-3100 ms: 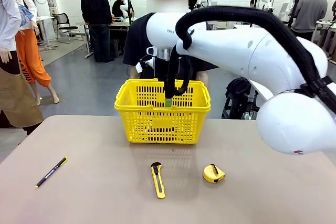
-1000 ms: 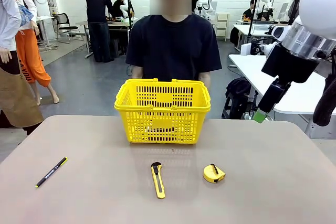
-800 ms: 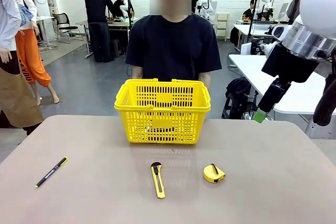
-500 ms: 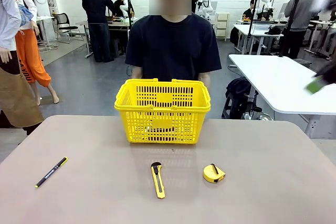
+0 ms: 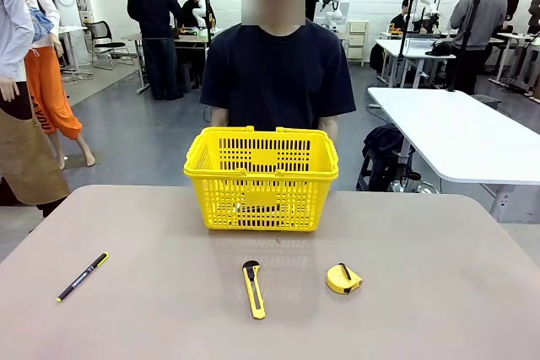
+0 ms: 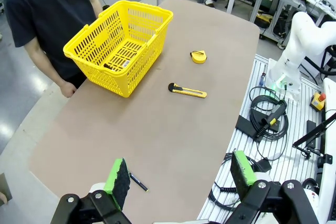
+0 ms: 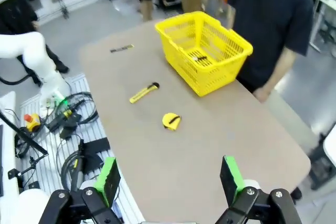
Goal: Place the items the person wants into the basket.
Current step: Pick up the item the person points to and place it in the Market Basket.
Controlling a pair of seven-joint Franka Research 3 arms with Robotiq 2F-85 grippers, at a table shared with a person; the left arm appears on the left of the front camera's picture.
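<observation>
Right gripper point(image 7: 169, 176) now high, jaws apart.

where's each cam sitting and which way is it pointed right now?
Front: at the robot's edge of the table, facing across at the person behind the basket; torso and arms show.
Left wrist: high off the pen end, looking down along the table; own green pads at bottom, jaws open.
Right wrist: high off the tape measure end, looking down; own green pads, jaws open.
Shared: all three hold basket, utility knife, tape measure, person.
</observation>
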